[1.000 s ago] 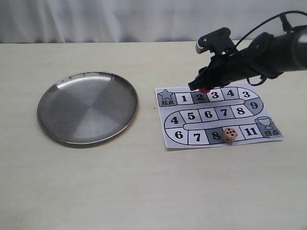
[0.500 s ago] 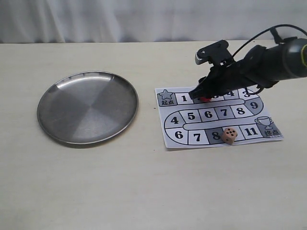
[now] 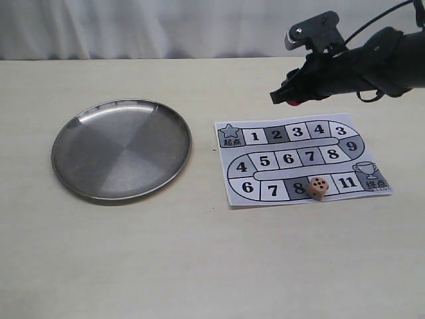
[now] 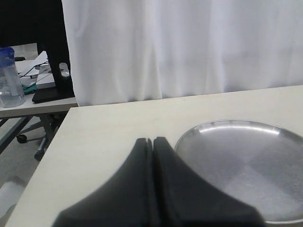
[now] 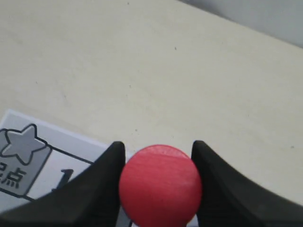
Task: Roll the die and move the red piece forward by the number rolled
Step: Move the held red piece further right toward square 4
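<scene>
The red piece (image 5: 160,185) is clamped between the black fingers of my right gripper (image 5: 158,187), which is shut on it and held in the air above the far edge of the paper board (image 3: 302,163). In the exterior view only a sliver of the red piece (image 3: 293,102) shows under my right gripper (image 3: 290,101). The tan die (image 3: 318,187) rests on the board's near row between squares 8 and 11, its top showing several pips. My left gripper (image 4: 152,140) is shut on nothing, hovering beside the plate, and is out of the exterior view.
A round steel plate (image 3: 121,148) lies on the table left of the board, and the plate (image 4: 246,161) also shows in the left wrist view. The board's start star (image 5: 21,144) sits at its far left corner. A white curtain backs the table.
My right gripper dipped to the board near square 2, then rose up and back with the red piece in it. Die and plate stayed put.
</scene>
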`<action>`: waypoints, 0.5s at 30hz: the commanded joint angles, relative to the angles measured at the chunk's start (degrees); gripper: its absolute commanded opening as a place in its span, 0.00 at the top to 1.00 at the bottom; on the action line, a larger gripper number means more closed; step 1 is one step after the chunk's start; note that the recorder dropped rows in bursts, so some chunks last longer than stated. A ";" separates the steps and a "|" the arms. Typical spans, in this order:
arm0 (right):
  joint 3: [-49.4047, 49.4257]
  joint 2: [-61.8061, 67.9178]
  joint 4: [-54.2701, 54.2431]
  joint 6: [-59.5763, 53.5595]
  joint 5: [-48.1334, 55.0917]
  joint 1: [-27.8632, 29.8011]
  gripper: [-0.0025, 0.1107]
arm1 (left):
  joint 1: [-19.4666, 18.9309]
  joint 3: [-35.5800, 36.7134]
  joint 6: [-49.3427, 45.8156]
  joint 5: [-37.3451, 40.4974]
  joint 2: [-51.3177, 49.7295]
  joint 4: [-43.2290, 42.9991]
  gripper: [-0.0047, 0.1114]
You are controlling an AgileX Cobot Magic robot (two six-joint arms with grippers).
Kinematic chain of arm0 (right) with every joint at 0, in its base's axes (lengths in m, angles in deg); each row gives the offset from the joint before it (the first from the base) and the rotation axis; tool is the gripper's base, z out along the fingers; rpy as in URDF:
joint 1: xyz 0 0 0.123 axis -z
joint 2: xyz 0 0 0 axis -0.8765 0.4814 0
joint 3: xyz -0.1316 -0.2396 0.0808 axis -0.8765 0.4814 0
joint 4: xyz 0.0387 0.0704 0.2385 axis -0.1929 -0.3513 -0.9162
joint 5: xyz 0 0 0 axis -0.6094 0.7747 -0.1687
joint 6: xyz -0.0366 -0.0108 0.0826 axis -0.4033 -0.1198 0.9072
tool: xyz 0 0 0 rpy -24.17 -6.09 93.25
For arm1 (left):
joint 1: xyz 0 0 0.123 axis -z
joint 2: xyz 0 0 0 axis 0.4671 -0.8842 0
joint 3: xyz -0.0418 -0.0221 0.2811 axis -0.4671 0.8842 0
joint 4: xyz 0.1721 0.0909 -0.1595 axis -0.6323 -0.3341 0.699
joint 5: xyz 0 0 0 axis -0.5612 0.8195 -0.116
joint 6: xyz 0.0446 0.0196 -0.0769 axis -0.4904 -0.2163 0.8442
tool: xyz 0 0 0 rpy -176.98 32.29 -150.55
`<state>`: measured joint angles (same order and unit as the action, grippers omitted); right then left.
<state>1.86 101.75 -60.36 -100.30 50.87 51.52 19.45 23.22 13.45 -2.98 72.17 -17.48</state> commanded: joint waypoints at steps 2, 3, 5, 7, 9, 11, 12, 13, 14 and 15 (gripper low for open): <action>-0.06 5.50 0.43 -0.07 0.10 2.06 0.94 | 0.43 0.10 -0.17 -0.50 0.31 -0.08 0.96; -0.06 6.63 0.43 -0.07 0.10 2.44 0.94 | 0.43 0.10 -0.17 -0.50 0.31 -0.08 0.96; -0.06 8.52 0.43 -0.07 0.10 2.83 0.94 | 0.43 0.10 -0.17 -0.50 0.31 -0.08 0.96; -0.06 10.33 0.43 -0.07 0.10 2.92 0.94 | 0.43 0.10 -0.17 -0.50 0.31 -0.08 0.96; -0.06 11.62 0.43 -0.07 0.10 2.92 0.94 | 0.43 0.10 -0.17 -0.50 0.31 -0.08 0.96; -0.06 12.15 0.43 -0.07 0.10 2.92 0.94 | 0.43 0.10 -0.17 -0.50 0.31 -0.08 0.96; -0.06 12.26 0.43 -0.07 0.10 2.92 0.94 | 0.43 0.10 -0.17 -0.50 0.31 -0.08 0.96; -0.06 12.13 0.43 -0.07 0.35 2.92 0.94 | 0.43 0.10 -0.17 -0.50 0.31 -0.08 0.96; -0.06 11.89 0.43 -0.07 0.65 2.92 0.94 | 0.43 0.10 -0.17 -0.50 0.31 -0.08 0.96; -0.06 11.32 0.43 -0.07 1.01 2.92 0.94 | 0.43 0.10 -0.17 -0.50 0.31 -0.08 0.96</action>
<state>1.25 112.06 -60.52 -100.18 49.44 54.07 19.45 23.22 13.45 -2.98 72.17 -17.48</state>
